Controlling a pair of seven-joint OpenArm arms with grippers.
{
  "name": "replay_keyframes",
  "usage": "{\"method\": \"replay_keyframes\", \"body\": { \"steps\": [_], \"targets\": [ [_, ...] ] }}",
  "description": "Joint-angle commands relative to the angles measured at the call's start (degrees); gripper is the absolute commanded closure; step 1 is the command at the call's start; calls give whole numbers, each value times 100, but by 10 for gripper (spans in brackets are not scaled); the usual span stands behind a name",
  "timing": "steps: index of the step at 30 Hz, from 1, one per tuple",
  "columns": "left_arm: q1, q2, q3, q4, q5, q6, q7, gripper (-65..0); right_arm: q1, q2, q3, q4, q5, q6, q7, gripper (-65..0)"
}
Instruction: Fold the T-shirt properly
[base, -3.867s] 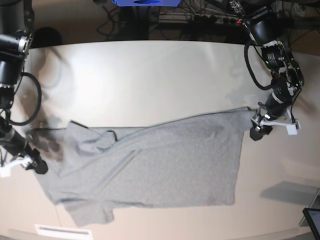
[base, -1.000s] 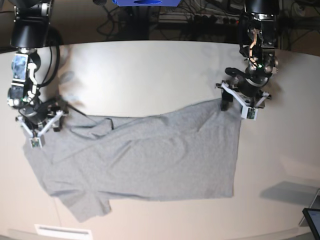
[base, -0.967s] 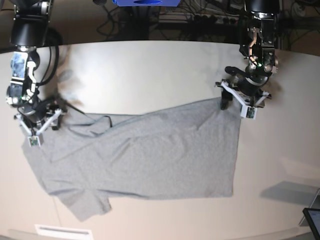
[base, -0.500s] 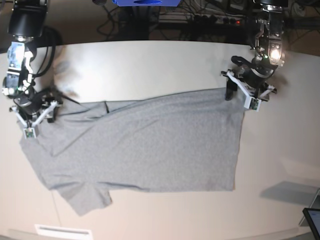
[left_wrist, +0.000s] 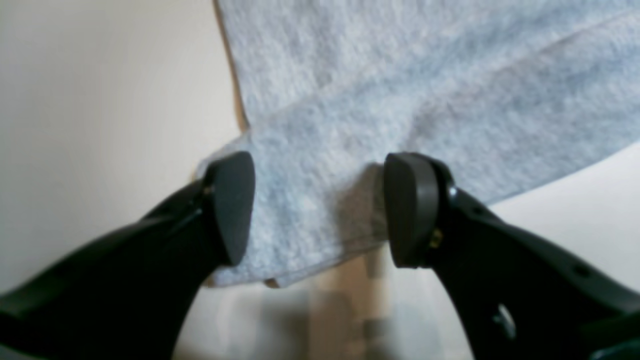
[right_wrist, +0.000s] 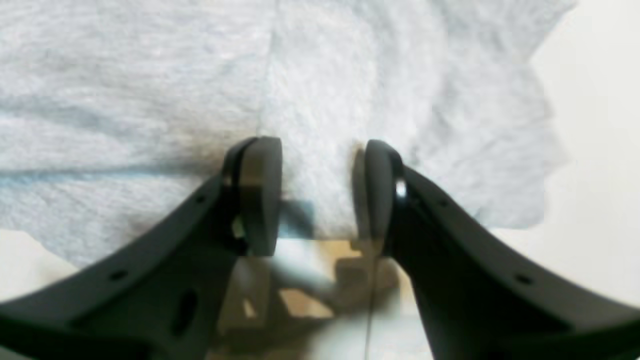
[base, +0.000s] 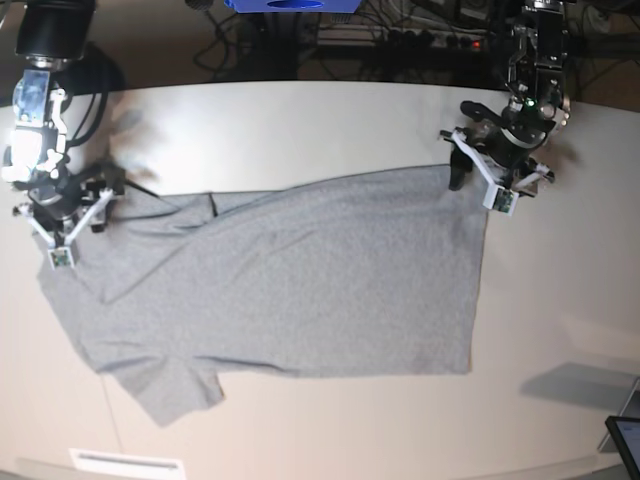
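The heather-grey T-shirt (base: 300, 290) lies spread on the table, plain side up, hem to the right and one sleeve at the lower left. My left gripper (base: 483, 185) is at its far right corner. In the left wrist view, that gripper (left_wrist: 320, 207) has its jaws set apart with a bunch of T-shirt (left_wrist: 400, 75) cloth lifted between the pads. My right gripper (base: 72, 228) is at the far left shoulder. Up close, this gripper (right_wrist: 322, 195) pinches a ridge of the T-shirt (right_wrist: 150, 75). The far edge runs taut between both grippers.
The pale table (base: 300, 120) reaches back to a dark edge with cables and a blue object (base: 290, 5) beyond it. A dark screen corner (base: 625, 435) sits at the lower right. A white strip (base: 125, 462) lies at the front left edge.
Both grippers have moved toward the table's far side, drawing the shirt's far edge with them. The wrinkles near the collar have flattened and the cloth lies smoother.
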Motion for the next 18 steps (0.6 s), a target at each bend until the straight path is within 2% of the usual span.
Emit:
{"method": "replay_keyframes", "body": {
  "steps": [1, 10, 12, 15, 18],
  "targets": [
    [-29, -84, -87, 176, -5, 15, -104, -393, 73, 99, 39, 185, 25, -23, 118, -264],
    [-12, -22, -500, 748, -58, 15, -86, -395, 126, 81, 48, 721, 25, -40, 162, -264],
    [191, 101, -535, 1020, -128, 15, 125, -395, 126, 72, 57, 923, 25, -40, 171, -264],
    [331, 347, -553, 1301, -603, 15, 371, -395, 108, -42, 321, 1249, 25, -40, 356, -264],
    [560, 444, -571, 1275, -1473, 15, 380, -395, 90, -156, 602, 1530, 25, -40, 391, -264]
  ]
}}
